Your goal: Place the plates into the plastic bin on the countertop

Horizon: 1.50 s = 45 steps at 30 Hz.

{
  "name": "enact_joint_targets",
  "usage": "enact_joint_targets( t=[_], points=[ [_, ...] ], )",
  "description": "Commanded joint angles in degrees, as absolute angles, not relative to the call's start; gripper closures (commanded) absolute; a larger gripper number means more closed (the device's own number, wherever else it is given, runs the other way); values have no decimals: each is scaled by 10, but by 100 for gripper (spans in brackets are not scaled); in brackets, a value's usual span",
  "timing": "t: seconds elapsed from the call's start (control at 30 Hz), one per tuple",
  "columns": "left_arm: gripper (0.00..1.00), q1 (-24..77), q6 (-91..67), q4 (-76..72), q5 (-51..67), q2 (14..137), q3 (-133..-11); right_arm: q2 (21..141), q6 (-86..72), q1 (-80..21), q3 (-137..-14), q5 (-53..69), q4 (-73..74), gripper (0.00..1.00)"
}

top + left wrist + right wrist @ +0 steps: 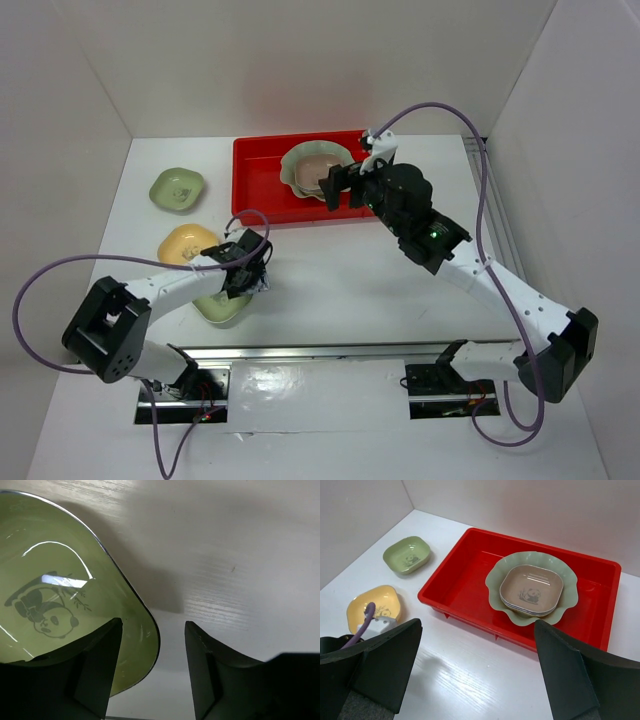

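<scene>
**Bin part-filled, three dishes out on the table, right pincer released, left one closing**

At the far side of the countertop (360, 290): the red plastic bin (262, 172), long side toward the arms. Holds the large pale-green scalloped plate (494, 587), flat on its floor, toward the right half. Nested upright in that, the beige plate (532, 586) with a panda print. Under it, the edge of one more small dish, colour hard to tell.

Over the near part of the bin: the right gripper (343, 188), released, fingers spread wide, nothing between them. Hangs high above the level of the scalloped plate, on its near side.

Near the arms, left of centre: the left gripper (152, 625), partly open and closing. Straddles the right-hand rim of a green plate (50, 595), with one finger (100, 670) over the inside and the other over bare table outside. Cannot tell whether either finger touches the rim. Lies flat on the countertop, panda print facing up.

Left of the bin and apart from it: a second green plate (177, 189), flat on the countertop.

Between the two green ones: the yellow plate (187, 243), flat, just beside the left gripper. Partly crossed in the right wrist view by a purple cable (362, 627).
</scene>
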State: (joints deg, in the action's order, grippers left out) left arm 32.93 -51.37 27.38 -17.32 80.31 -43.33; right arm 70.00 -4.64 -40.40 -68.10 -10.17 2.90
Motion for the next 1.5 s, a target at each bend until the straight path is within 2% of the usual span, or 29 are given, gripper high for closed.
enact_joint_targets(
  t=[0.0,0.03,0.07,0.2,0.3,0.43,0.47,0.67,0.73,0.97,1.13,1.23,1.33,1.47],
  points=[
    [35,322,-512,226,-154,813,-420,689,-42,-417,-682,-129,0,0],
    [35,322,-512,226,-149,819,-420,689,-42,-424,-687,-138,5,0],
    [54,322,-512,212,-142,819,-414,689,-37,-429,-687,-146,5,0],
    [89,322,-518,198,-128,831,-395,689,-31,-439,-687,-167,5,0],
    [100,327,-526,192,-117,836,-389,682,-31,-452,-687,-203,0,0],
    [100,381,-569,220,-126,804,-389,672,-19,-457,-693,-221,5,0],
    [100,423,-582,258,-134,795,-401,671,-19,-457,-693,-221,10,0],
    [100,586,-696,456,-250,747,-531,645,-9,-457,-719,-264,32,0],
    [100,599,-696,498,-264,739,-575,640,-15,-457,-719,-285,32,0],
    [100,599,-595,478,-351,741,-674,574,-53,-462,-719,-372,42,0],
    [100,578,-444,396,-405,850,-777,526,-67,-462,-732,-448,54,0],
    [100,530,-368,318,-370,909,-822,502,-61,-462,-743,-481,61,0],
    [100,485,-225,204,-321,968,-853,495,-47,-462,-765,-506,72,0],
    [100,427,-153,146,-254,1047,-929,482,-35,-462,-786,-511,83,0]
  ],
)
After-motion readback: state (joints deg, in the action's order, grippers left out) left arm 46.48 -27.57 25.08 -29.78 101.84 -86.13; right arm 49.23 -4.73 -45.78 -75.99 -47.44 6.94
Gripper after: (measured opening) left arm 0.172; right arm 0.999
